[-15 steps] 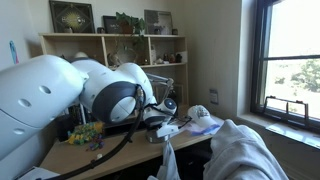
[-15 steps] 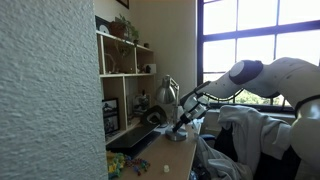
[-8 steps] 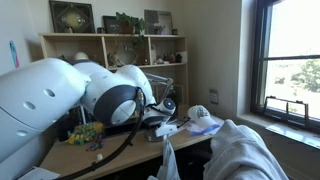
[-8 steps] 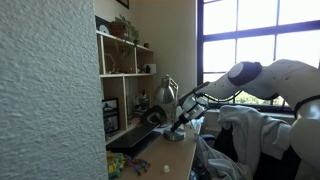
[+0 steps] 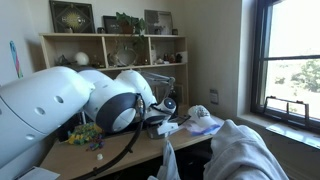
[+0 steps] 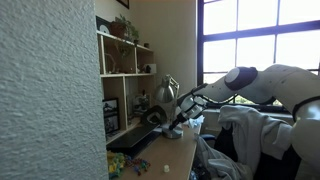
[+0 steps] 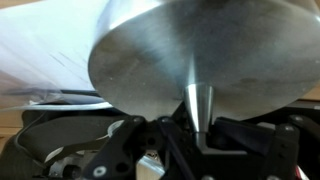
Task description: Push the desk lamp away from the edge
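— Which step are you on?

— Moving the lamp, held by its stem, I judge. My hand [image 5: 165, 110] is close up to the desk lamp [image 7: 190, 50]. In the wrist view its silver metal fills everything from 11 to 3 o'clock. My fingers are closed on the lamp.

— Where does the lamp stand?

— On the surface [image 5: 62, 155], near the edge [image 6: 193, 148].

— And next?

— Finish the move, then open my fingers and let the lamp go.
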